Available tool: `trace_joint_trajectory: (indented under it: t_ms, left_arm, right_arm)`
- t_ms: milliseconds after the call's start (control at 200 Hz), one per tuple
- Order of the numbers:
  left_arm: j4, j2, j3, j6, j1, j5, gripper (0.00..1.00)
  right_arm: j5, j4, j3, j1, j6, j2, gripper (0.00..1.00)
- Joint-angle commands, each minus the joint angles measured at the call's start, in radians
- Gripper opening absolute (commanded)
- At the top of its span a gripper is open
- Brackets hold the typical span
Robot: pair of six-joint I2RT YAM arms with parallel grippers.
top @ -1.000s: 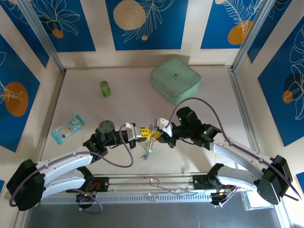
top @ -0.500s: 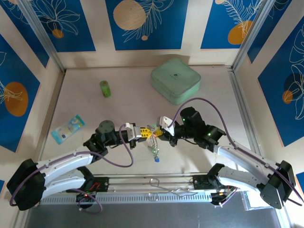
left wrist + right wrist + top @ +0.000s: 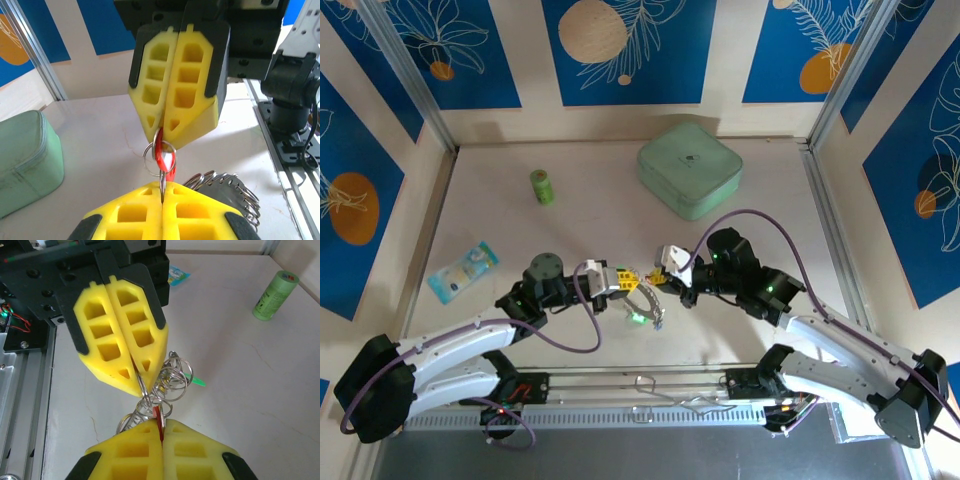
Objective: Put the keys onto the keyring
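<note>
The keyring (image 3: 644, 303), a silvery bunch of wire loops, hangs between the two grippers well above the table. My left gripper (image 3: 628, 284) is shut on one thin loop of the keyring (image 3: 224, 186), and the loop runs into the seam of its yellow fingers (image 3: 130, 215). My right gripper (image 3: 659, 279) faces it tip to tip. It is shut on a key's red tag (image 3: 158, 416), which passes through a small ring (image 3: 159, 152). In the left wrist view the right gripper (image 3: 159, 131) stands above the left gripper (image 3: 163, 186). A green tag (image 3: 194, 379) sticks out behind the loops.
A pale green box (image 3: 689, 168) sits at the back right. A green cylinder (image 3: 541, 186) stands at the back left, and a blue-green packet (image 3: 463, 269) lies at the left. The rail (image 3: 650, 385) and arm bases line the near edge.
The right arm has shifted to the right and its gripper with it. The hanging bunch of keys has swung and now sits higher, closer under the two grippers. Both grippers stay shut.
</note>
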Motion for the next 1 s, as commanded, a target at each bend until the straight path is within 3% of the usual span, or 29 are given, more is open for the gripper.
trace_joint_trajectory:
  t_ms: [0,220,365,450,580,840,905,995]
  left_arm:
    - [-0.052,-0.004,0.031,0.038,-0.006,-0.006,0.00]
    - [-0.032,-0.020,0.017,0.027,-0.006,-0.032,0.30]
    - [0.038,-0.071,-0.033,0.004,-0.006,-0.136,0.38]
    - [0.112,-0.117,-0.083,-0.014,-0.005,-0.278,0.43]
    - [0.201,-0.206,-0.150,-0.031,-0.004,-0.586,0.51]
    - [0.156,-0.387,-0.149,0.040,0.006,-1.215,0.61]
    - [0.123,-0.431,-0.130,0.075,0.015,-1.299,0.61]
    - [0.073,-0.488,-0.116,0.094,0.024,-1.334,0.61]
  right_arm:
    - [0.034,-0.028,0.049,0.019,-0.030,-0.017,0.00]
    - [0.069,-0.035,0.077,0.039,-0.059,-0.006,0.00]
    - [0.081,-0.043,0.108,0.041,-0.079,0.019,0.00]
    - [0.080,-0.051,0.134,0.044,-0.100,0.042,0.00]
    - [0.073,-0.059,0.197,0.062,-0.137,0.105,0.00]
    - [0.000,0.030,0.346,0.131,-0.181,0.318,0.00]
    - [-0.018,0.087,0.379,0.150,-0.167,0.385,0.00]
    - [-0.025,0.180,0.403,0.167,-0.127,0.470,0.00]
